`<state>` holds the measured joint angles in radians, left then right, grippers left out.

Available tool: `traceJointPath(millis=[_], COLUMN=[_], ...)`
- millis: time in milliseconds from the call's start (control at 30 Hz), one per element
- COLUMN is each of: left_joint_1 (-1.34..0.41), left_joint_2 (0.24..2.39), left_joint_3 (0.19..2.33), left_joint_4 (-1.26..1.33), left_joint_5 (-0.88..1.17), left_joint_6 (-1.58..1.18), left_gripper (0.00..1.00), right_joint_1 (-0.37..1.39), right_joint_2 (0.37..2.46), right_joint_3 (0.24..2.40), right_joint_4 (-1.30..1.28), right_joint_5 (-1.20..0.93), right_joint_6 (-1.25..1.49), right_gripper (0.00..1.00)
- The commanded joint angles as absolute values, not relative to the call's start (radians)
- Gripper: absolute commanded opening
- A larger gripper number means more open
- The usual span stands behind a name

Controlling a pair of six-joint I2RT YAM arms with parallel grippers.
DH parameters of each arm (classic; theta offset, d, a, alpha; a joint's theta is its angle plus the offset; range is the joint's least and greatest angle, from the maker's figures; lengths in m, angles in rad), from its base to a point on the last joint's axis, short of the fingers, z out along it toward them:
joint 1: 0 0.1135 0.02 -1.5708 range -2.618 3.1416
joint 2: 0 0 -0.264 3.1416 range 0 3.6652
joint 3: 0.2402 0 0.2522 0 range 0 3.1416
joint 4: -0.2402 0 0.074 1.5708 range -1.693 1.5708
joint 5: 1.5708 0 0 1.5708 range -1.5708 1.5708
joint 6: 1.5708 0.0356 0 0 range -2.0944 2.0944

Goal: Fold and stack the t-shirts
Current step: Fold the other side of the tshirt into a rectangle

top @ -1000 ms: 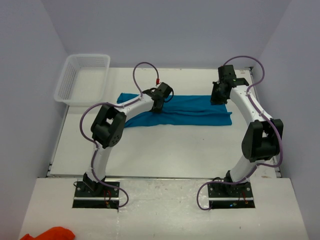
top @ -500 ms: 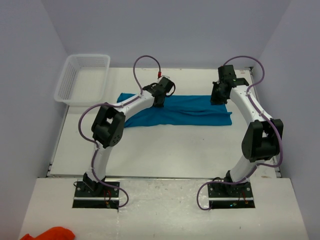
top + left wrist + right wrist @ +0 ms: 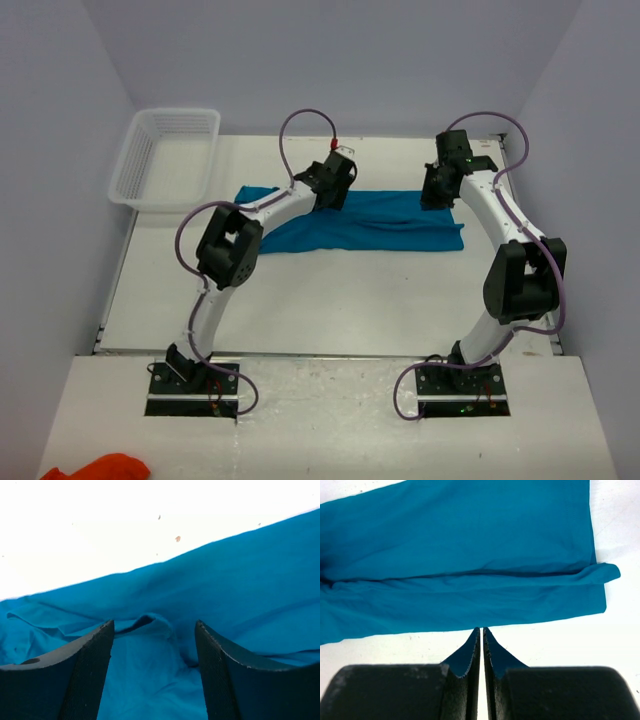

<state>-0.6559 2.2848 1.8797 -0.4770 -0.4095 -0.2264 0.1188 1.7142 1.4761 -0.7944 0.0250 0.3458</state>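
Across the far half of the white table (image 3: 330, 290), a teal-blue t-shirt (image 3: 390, 225) lay folded into a long flat band running left to right. A white mesh basket (image 3: 130, 165) sat in the far left corner. Over a small raised fold, the left tool (image 3: 155, 623) hung with jaws wide and gripping nothing, while the right tool (image 3: 481, 629), at the band's right end, hovered above the teal cloth with nothing between its nearly touching tips.

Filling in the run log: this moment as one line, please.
left fingers: open above t-shirt | right fingers: shut and empty above t-shirt edge | t-shirt: long strip, flat
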Motion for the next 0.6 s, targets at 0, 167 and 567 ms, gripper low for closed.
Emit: traceJointPath(millis=[0, 167, 567], left_joint_1=[-0.655, -0.660, -0.670], left_joint_2=[2.211, 1.969, 1.802], left_joint_3=[1.818, 1.602, 1.602], left_joint_4=[-0.269, -0.037, -0.356], left_joint_5=[-0.382, -0.385, -0.505], left_joint_6=[-0.143, -0.113, -0.213], left_gripper=[0.67, 0.72, 0.83], right_joint_1=[0.121, 0.121, 0.083], right_joint_2=[1.704, 1.697, 1.911], right_joint_3=[1.488, 1.494, 1.632], right_joint_4=[-0.782, -0.788, -0.937], right_joint_5=[0.006, 0.014, 0.244], right_joint_6=[0.337, 0.336, 0.295], right_gripper=[0.06, 0.06, 0.00])
